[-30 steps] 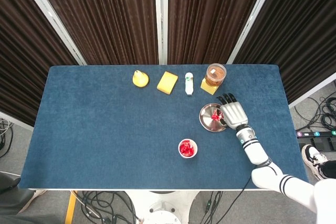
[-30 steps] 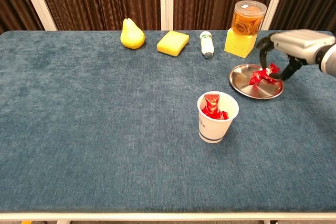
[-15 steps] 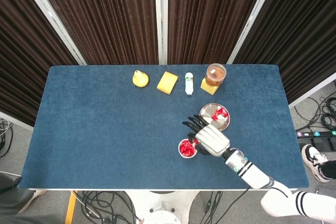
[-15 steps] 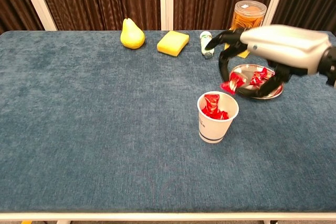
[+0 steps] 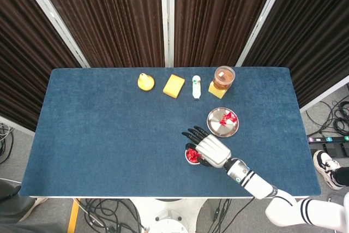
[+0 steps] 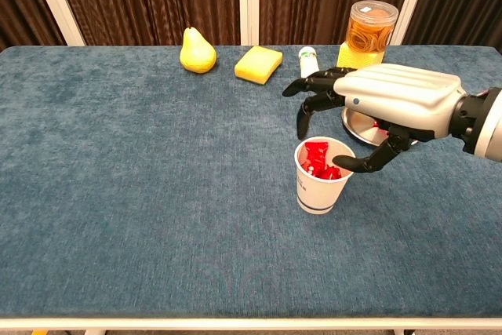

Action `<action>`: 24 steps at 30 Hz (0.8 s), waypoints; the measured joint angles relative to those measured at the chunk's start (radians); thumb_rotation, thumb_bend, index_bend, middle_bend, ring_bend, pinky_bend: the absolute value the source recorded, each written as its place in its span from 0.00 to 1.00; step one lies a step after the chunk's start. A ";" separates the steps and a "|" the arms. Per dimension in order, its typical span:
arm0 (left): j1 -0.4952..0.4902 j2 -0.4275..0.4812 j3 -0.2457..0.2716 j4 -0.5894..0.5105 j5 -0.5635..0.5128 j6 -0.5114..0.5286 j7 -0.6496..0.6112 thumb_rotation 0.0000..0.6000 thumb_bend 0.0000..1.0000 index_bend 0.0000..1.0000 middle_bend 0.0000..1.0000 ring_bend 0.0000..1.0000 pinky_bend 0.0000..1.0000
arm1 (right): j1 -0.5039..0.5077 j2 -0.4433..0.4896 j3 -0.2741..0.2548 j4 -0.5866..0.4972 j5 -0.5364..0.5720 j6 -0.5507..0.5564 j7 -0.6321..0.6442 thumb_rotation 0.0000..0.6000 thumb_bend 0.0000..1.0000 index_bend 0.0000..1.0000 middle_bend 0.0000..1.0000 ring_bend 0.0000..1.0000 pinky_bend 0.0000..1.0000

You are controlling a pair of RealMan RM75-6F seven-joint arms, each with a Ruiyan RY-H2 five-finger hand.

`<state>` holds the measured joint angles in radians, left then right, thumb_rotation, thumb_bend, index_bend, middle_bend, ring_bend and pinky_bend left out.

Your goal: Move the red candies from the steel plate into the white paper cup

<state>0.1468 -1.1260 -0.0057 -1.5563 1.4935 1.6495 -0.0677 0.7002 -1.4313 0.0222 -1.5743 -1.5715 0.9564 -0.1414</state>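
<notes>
Right hand hovers over the white paper cup at centre-right of the chest view, fingers spread apart and holding nothing. Red candies fill the cup. The chest view shows the clear gap between thumb and fingers above the rim; the head view, from overhead, has the hand covering part of the cup and shows what the chest view mostly hides: more red candies lying on the steel plate, up and right of the cup. Half a second ago a candy was pinched in the fingers beside the cup; now that candy has left the hand. The left hand shows in neither view.
</notes>
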 measured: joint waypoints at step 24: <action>-0.009 -0.004 0.000 0.005 0.004 -0.014 0.000 1.00 0.16 0.07 0.04 0.08 0.15 | -0.014 -0.053 0.111 0.356 0.377 -0.102 -0.061 1.00 0.31 0.38 0.05 0.00 0.00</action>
<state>0.1378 -1.1304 -0.0054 -1.5517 1.4972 1.6351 -0.0672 0.6867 -1.4841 0.1330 -1.2188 -1.1943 0.8548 -0.2023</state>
